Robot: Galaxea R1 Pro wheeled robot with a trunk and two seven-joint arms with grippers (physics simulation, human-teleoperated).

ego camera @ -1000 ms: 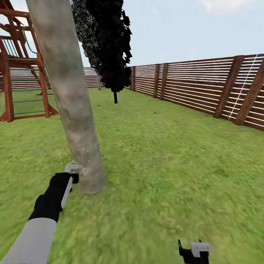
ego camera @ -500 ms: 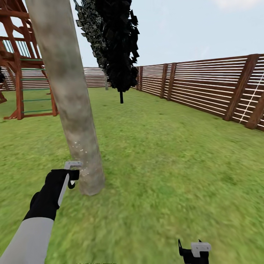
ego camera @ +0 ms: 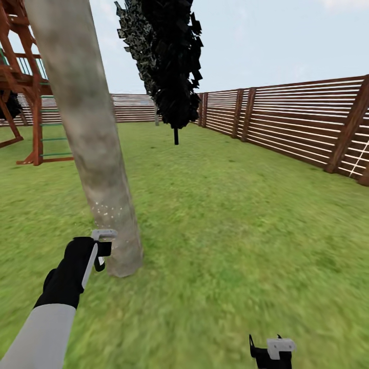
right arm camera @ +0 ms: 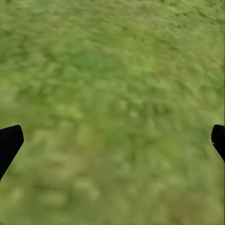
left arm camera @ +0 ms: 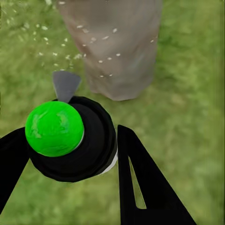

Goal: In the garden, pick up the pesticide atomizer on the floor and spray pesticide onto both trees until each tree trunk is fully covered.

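Now, from the head view, the left arm reaches forward and low, its left hand [ego camera: 100, 249] held right at the foot of the tree trunk [ego camera: 87, 128], and what it carries is hard to make out from here beyond a pale grey piece at the tip. White flecks of spray [ego camera: 105, 210] speckle the bark just above that hand. The trunk leans across the view's left, rising out of the lawn [ego camera: 230, 230]; behind it stands a wooden play frame [ego camera: 25, 102], further back a narrow black-foliaged tree [ego camera: 169, 61], and a slatted brown fence [ego camera: 297, 123] runs along the right. The right hand [ego camera: 270, 351] sits low at the view's bottom edge, well apart from the trunk. Over to the left wrist view, and this settles the grip: the left hand [left arm camera: 70, 159] is clenched around the pesticide atomizer [left arm camera: 70, 138], black fingers [left arm camera: 145, 183] on either side of its black body, green round cap facing the camera, grey nozzle pointing at the trunk's base [left arm camera: 115, 47]. Spray flecks [left arm camera: 70, 42] hang over bark and grass alike. On the right wrist view, just blurry grass [right arm camera: 112, 103], with the right hand's [right arm camera: 112, 140] two dark fingertips [right arm camera: 9, 143] far apart at either edge, spread wide and holding nothing.
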